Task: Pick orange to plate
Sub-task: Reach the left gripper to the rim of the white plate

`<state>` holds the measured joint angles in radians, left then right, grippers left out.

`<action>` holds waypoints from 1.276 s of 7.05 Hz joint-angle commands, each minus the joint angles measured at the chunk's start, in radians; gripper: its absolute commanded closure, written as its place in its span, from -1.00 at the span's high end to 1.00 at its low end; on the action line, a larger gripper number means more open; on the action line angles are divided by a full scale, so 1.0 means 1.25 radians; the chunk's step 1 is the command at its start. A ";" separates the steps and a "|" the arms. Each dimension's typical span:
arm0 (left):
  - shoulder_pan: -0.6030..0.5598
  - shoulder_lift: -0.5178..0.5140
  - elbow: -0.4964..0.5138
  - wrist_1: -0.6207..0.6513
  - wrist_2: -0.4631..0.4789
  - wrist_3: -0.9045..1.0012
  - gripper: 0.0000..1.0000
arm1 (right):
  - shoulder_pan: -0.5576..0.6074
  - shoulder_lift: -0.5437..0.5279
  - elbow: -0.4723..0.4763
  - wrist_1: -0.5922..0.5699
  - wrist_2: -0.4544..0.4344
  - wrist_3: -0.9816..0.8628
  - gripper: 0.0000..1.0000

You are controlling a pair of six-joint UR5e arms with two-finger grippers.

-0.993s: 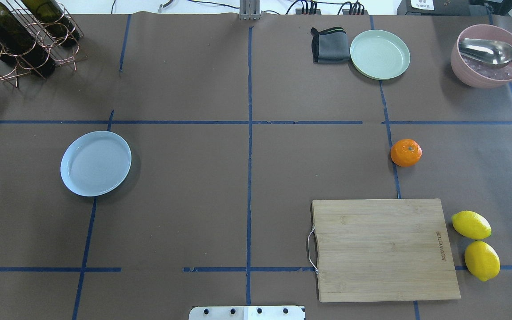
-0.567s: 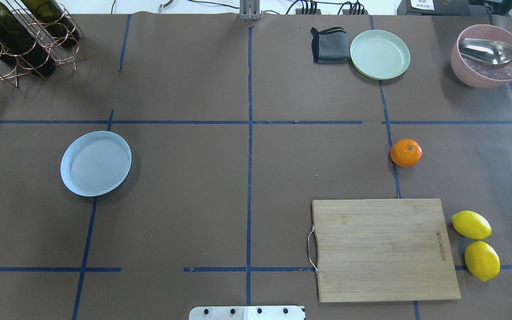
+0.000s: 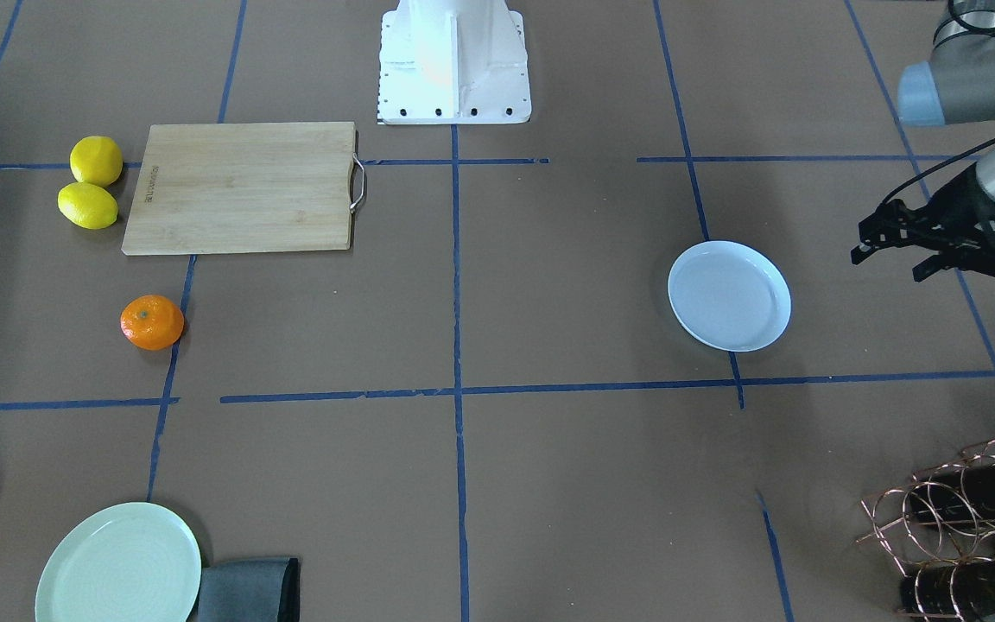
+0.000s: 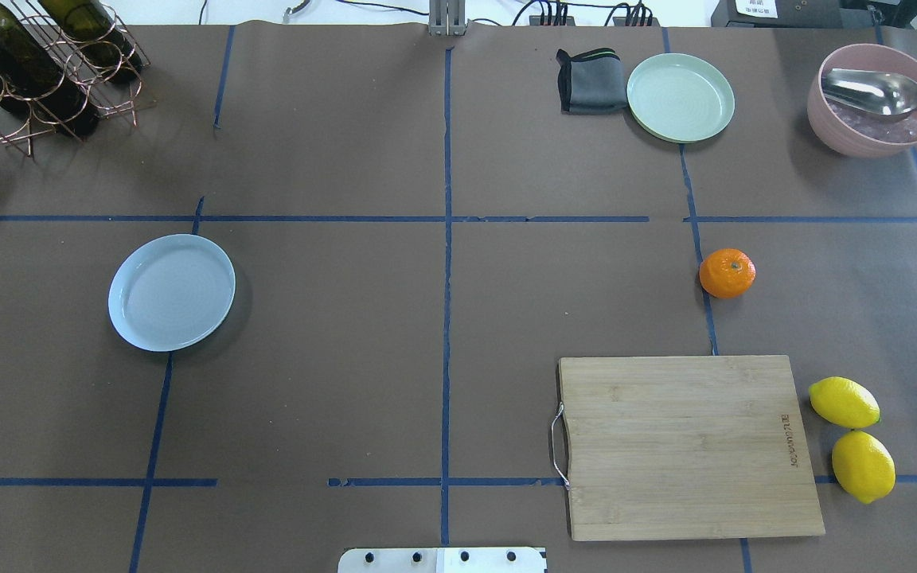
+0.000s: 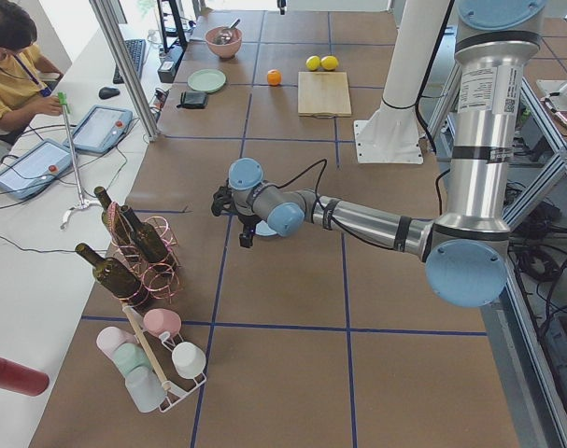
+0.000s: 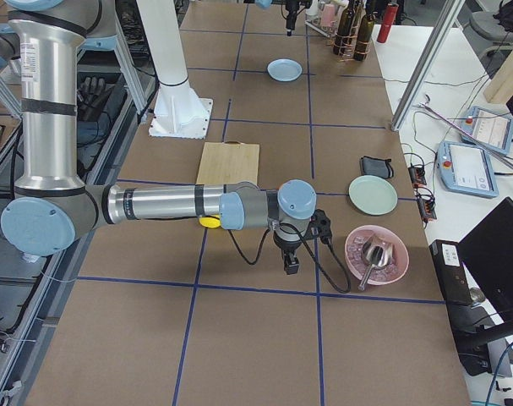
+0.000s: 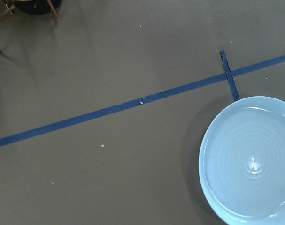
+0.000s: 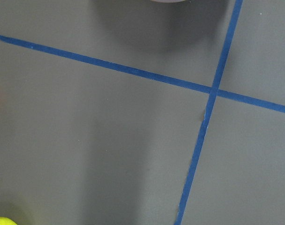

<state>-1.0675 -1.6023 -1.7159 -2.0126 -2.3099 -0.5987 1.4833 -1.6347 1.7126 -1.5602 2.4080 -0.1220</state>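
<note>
I see the orange (image 4: 727,273) lying on the tabletop's right half, well apart from the plate (image 4: 171,292), so my right pincer (image 6: 290,264), wide open, is nearer than the spread, empty left pincer (image 3: 888,262).

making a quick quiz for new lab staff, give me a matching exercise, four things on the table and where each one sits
Things:
1. orange
2. blue plate
3. spoon
4. grey cloth

Places:
A. right beside the green plate
B. on the robot's left half of the table
C. resting in the pink bowl
D. just beyond the wooden board, by a blue tape line

Pairs: 1-D, 2-B, 3-C, 4-A
</note>
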 commanded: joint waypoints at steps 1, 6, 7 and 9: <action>0.079 -0.003 0.017 -0.018 0.062 -0.121 0.79 | -0.002 0.001 -0.003 0.003 0.005 0.002 1.00; 0.140 -0.078 0.147 -0.098 0.064 -0.120 0.70 | -0.015 0.001 -0.007 0.003 0.021 0.001 1.00; 0.140 -0.078 0.153 -0.109 0.064 -0.121 0.52 | -0.017 0.001 -0.012 0.001 0.025 0.001 1.00; 0.141 -0.079 0.153 -0.110 0.062 -0.113 -0.99 | -0.017 0.006 -0.017 0.003 0.025 0.001 1.00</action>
<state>-0.8921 -1.7005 -1.5286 -2.1464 -2.2314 -0.7476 1.4626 -1.6309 1.6947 -1.5574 2.4379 -0.1211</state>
